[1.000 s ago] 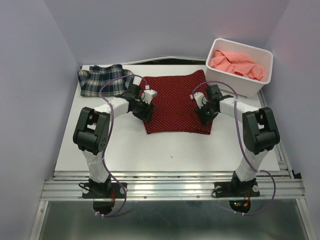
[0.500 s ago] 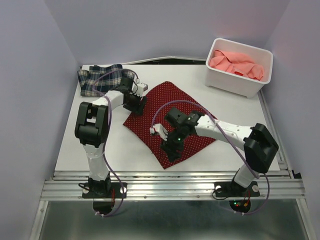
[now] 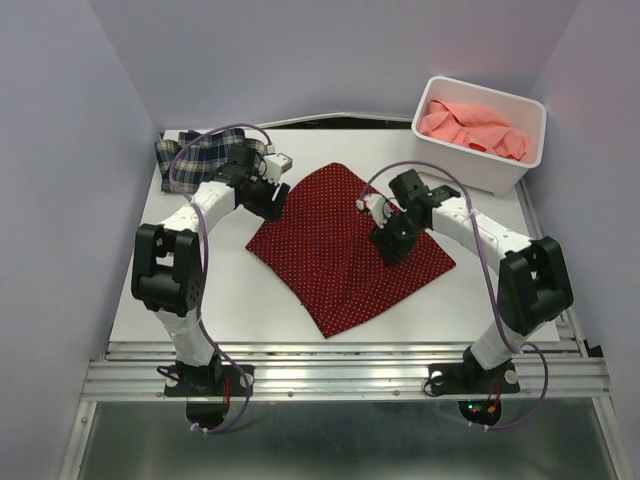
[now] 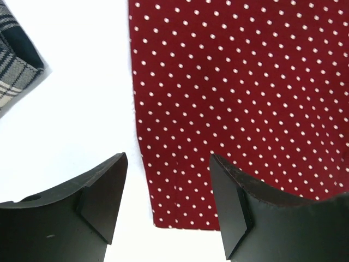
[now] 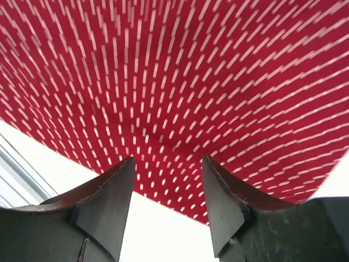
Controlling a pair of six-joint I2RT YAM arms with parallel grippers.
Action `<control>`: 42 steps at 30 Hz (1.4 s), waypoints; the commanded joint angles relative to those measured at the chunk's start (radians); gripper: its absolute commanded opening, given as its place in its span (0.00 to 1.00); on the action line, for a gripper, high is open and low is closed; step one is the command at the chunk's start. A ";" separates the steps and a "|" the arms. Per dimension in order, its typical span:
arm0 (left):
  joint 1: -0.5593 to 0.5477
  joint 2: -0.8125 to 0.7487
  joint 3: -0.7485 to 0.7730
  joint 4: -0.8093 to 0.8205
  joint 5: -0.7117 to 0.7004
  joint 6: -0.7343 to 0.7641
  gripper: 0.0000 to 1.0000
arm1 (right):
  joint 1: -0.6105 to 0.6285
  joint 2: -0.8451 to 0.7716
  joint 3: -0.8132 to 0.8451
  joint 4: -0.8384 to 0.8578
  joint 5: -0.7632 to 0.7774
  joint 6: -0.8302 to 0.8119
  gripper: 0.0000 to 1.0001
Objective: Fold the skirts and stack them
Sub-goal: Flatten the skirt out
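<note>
Centre of desk [image 3: 240,300]: red dotted skirt [image 3: 345,250] lying flat, turned diamond-wise. Over its far-left edge, left fingers [image 4: 98,202] spread apart, nothing between them. Above its right half, right fingers [image 5: 103,202] also apart, gripping nothing; that wrist view blurred. Far-left corner: plaid skirt [image 3: 195,160], rumpled. Far right: salmon-pink skirt [image 3: 470,125] bunched inside white bin [image 3: 500,175].

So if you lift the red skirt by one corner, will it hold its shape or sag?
Likely floppy: the red skirt lies flat with soft creases, so it should sag from a pinched corner. Probably light, being thin cloth. Pushed, it would likely bunch rather than slide whole across the table.
</note>
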 commanded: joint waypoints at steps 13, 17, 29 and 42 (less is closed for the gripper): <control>0.005 0.059 -0.002 -0.040 0.044 0.003 0.71 | 0.207 0.164 -0.295 -0.028 -0.087 -0.018 0.54; -0.004 0.127 0.054 -0.037 0.006 0.003 0.71 | 0.372 0.213 -0.242 -0.021 -0.215 0.063 0.53; -0.187 0.354 0.241 -0.101 0.058 0.075 0.70 | 0.325 0.141 0.261 -0.157 -0.581 0.115 0.61; -0.218 0.167 0.190 -0.047 0.128 0.137 0.76 | -0.193 0.308 0.664 -0.083 -0.235 -0.043 0.60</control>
